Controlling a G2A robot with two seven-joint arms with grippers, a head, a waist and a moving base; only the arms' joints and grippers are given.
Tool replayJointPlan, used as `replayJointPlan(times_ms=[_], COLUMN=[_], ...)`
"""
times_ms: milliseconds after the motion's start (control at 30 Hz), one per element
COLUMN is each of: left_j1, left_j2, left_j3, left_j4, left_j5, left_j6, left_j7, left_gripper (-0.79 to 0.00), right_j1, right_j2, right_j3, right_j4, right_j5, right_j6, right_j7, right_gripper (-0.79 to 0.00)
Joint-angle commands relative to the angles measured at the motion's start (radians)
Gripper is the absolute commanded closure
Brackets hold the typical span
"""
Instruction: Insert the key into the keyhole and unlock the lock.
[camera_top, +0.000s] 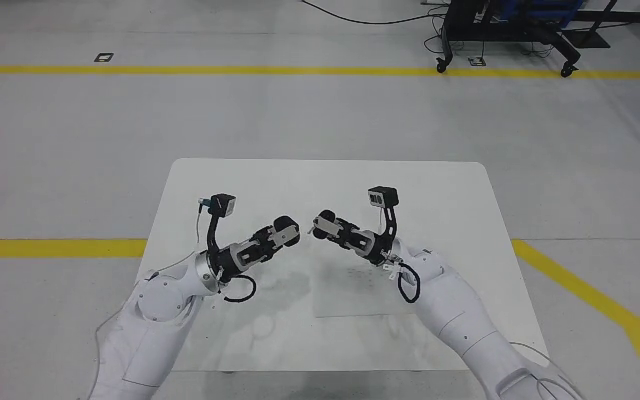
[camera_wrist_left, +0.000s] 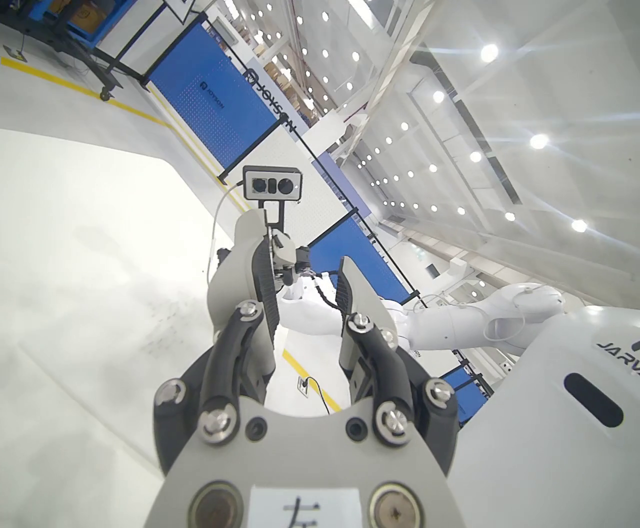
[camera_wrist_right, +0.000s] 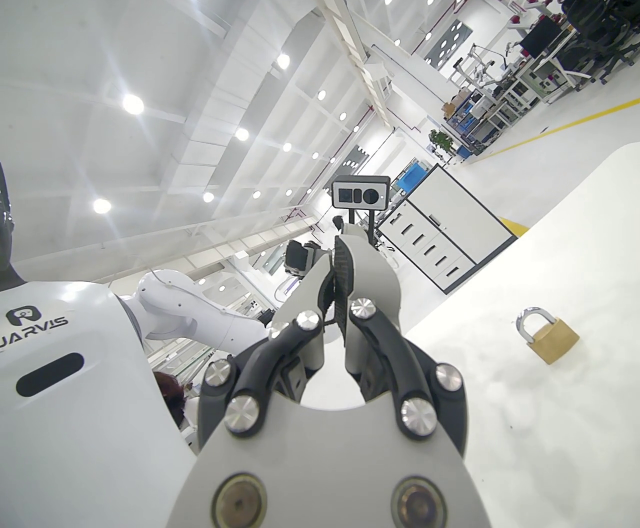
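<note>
Slippage as the main hazard: brass padlock (camera_wrist_right: 547, 335) lying loose on the table (camera_wrist_right: 500, 425), in from its edge, free to skid under a key's push, left gripper (camera_wrist_left: 301, 252) part open and empty, right gripper (camera_wrist_right: 342, 245) pinched tight, whether on a key impossible to tell.
</note>
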Motion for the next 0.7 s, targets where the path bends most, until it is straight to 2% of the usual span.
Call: replayJointPlan(times_ms=[0,667], left_j1=[-0.005,-0.026], left_j2=[0.001,0.004], left_j3=[-0.002,0.038], left_j4=[0.002,0.001], left_j5=[0.027,0.061], left_j6=[0.014,0.049], left_j7=[0.001,-0.019], left_gripper=[-0.215,-0.166], right_j1=[-0.003,-0.009], right_j2=[-0.001,-0.012], right_j3=[0.004,0.02], right_j4=[-0.004,-0.003], right_j5=[-0.005,-0.063], right_j6=[0.0,0.0], right_j7=[0.0,0.0], right_gripper=[0.0,0.0])
